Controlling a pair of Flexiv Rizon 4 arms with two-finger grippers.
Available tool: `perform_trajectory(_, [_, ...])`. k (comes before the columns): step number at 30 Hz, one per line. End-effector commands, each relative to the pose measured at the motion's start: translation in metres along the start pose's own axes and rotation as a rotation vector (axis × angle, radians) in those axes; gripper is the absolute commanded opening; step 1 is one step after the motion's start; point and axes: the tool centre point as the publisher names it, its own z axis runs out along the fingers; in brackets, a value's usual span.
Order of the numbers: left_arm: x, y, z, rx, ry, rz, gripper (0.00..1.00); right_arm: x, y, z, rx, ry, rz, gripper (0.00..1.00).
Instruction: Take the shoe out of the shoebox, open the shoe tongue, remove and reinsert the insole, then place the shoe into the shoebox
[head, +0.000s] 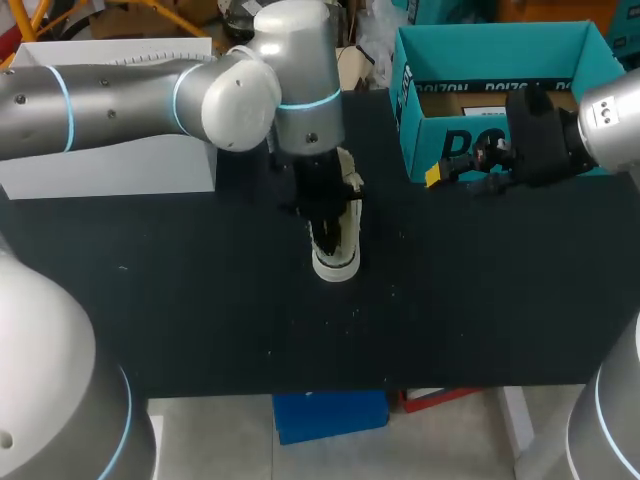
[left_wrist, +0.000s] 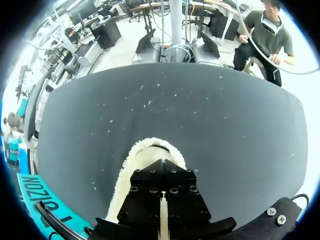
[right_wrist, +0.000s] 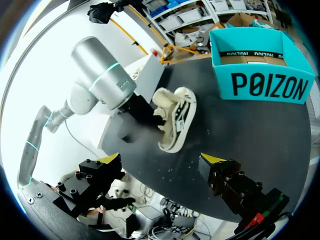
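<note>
Light is even and comes from overhead. The black table (head: 200, 320) reads matte and dark, with no glare. My left arm (head: 120, 105) carries soft highlights along its shell. The pale shoe (head: 335, 255) stands bright against the table; its shadow is faint.

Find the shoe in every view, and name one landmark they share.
Head view: shoe mid-table, under the left arm.
Left wrist view: shoe showing just beneath that arm's tip.
Right wrist view: shoe ahead of the open jaws, at the left arm's tip.
Landmark: teal box, in all three.
</note>
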Motion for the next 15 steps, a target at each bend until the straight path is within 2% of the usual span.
perform_trajectory(1, [-0.004,0.000,0.014,0.022,0.022,-0.003,0.00,0.001,0.000,0.000,0.001,-0.002,0.001,1.00])
perform_trajectory(8, [0.001,0.000,0.024,0.034,0.034,-0.011,0.00,0.001,0.000,0.000,0.001,-0.002,0.001,1.00])
perform_trajectory(11, [0.001,0.001,0.011,0.023,-0.013,-0.014,0.00,0.001,0.000,0.000,0.001,-0.002,0.001,1.00])
perform_trajectory(15, [-0.003,-0.006,-0.025,0.047,-0.168,-0.030,0.00,0.001,0.000,0.000,0.001,-0.002,0.001,1.00])
